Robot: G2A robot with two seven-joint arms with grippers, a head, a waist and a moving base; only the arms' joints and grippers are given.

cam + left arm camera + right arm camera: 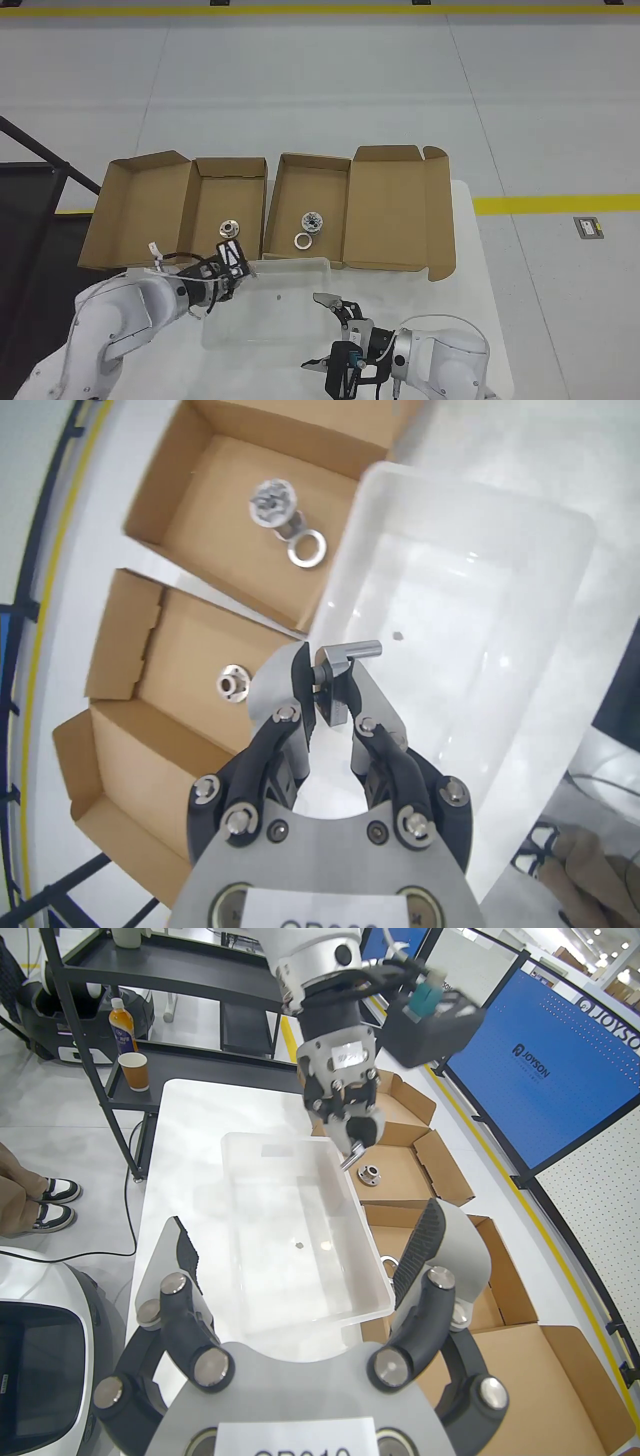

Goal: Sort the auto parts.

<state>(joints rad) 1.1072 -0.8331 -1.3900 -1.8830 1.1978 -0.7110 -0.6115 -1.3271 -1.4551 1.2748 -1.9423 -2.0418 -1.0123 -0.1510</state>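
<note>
Your left tool (326, 674) is gripping a metal bracket (334, 660) over the clear bin's (475, 507) corner. Your right tool (306, 1225) is gaping wide at the tabletop's (200, 1108) near edge.

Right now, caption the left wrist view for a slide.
Left claw holds a metal bracket at the rim of the clear bin, beside two cardboard boxes.

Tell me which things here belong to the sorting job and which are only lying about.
Job:
left claw shut on a metal bracket
right claw, open
clear tub
left box with a hub
right box with a ring and a toothed wheel

Lying about:
paper cup and bottle on the black rack
</note>
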